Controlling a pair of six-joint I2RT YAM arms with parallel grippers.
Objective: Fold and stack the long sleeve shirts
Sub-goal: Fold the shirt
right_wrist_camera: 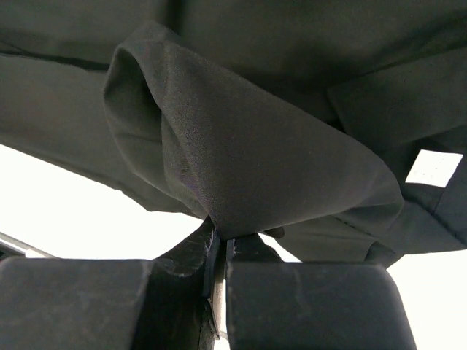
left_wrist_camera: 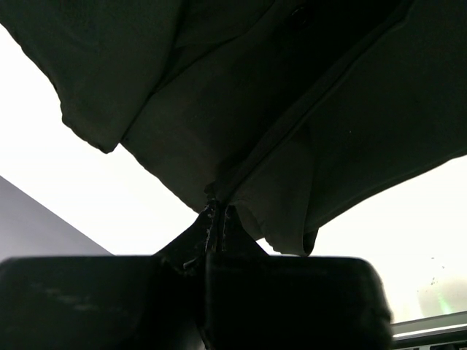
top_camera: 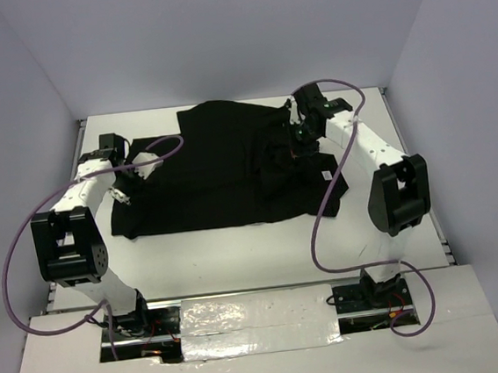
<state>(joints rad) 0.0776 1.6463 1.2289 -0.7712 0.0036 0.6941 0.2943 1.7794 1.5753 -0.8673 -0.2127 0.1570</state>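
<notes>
Across the middle and back of the white table [top_camera: 238,254] lies the black shirt [top_camera: 204,173], spread mostly flat, with bunched folds on its right side. Both arms reach over it from the near edge, the left one to the shirt's left edge and the right one to the rumpled right part.

At the left edge, the left gripper [left_wrist_camera: 217,222] is clenched on a pinch of cloth. In its wrist view the fabric rises from the closed fingertips and hangs in front of the lens, with the bright table showing below and to either side. The right gripper [right_wrist_camera: 219,244] is likewise clamped on the shirt, nipping the bottom of a rounded fold that bulges above its fingers. A small white tag [right_wrist_camera: 434,168] shows on the cloth to the right of that fold.

Purple cables loop beside each arm, one wide around the left arm [top_camera: 9,262] and one from the right wrist down past the shirt's right edge [top_camera: 315,233]. A strip of crinkled silvery sheet [top_camera: 244,315] lies between the two bases. Plain pale walls close in the table on three sides.

From above, the right fingertips are lost against the black cloth, and the left forearm and wrist cover part of the shirt's left edge. Black on black, the sleeves and collar cannot be told apart in the folds. Both wrist views cut the shirt off at the top, and the dark finger bodies fill their lower part.
</notes>
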